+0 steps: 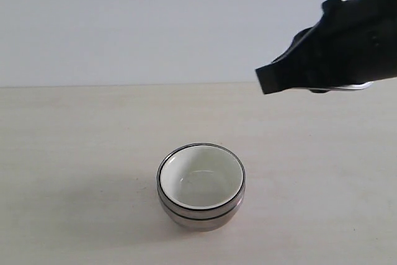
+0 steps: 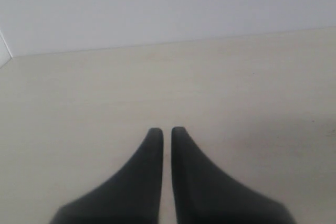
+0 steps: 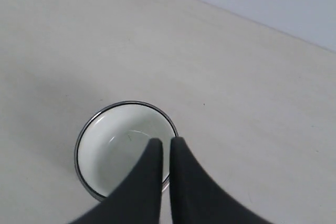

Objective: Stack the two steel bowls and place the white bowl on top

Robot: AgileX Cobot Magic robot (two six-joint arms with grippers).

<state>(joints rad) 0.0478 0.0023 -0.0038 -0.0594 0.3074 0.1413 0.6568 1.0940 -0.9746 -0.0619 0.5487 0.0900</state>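
The white bowl (image 1: 200, 181) sits nested inside the two steel bowls (image 1: 200, 215), whose shiny rims show as stacked bands below it, at the table's front middle. In the right wrist view the white bowl (image 3: 118, 148) lies below my right gripper (image 3: 166, 141), ringed by a steel rim (image 3: 85, 182). That gripper is shut and empty, raised well above the table at the upper right of the exterior view (image 1: 268, 82). My left gripper (image 2: 166, 131) is shut with nothing between its fingers, over bare table, and does not show in the exterior view.
A pale wooden table (image 1: 74, 141) runs back to a plain light wall (image 1: 124, 23). A table corner or wall edge shows at one side of the left wrist view (image 2: 5, 51).
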